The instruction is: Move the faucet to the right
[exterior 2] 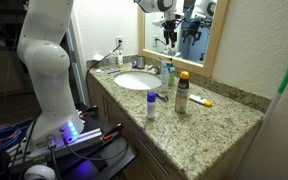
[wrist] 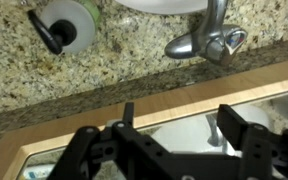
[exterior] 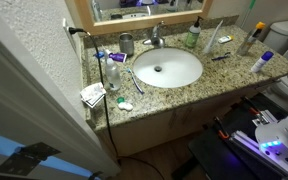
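The faucet (exterior: 156,38) is a small chrome tap with a top lever. It stands behind the white oval basin (exterior: 167,68) on the granite counter. In the wrist view the faucet (wrist: 206,40) is at the top right, with the basin rim (wrist: 159,5) above it. My gripper (wrist: 181,125) is open and empty. Its two black fingers hang in front of the wooden mirror frame and the mirror glass, apart from the faucet. In an exterior view the gripper (exterior 2: 169,38) hovers in front of the mirror, above the back of the basin.
A cylindrical metal cup (exterior: 126,44) stands beside the faucet. Bottles (exterior 2: 181,92) and small toiletries (exterior: 259,62) crowd the counter ends. The mirror and wall are close behind the faucet.
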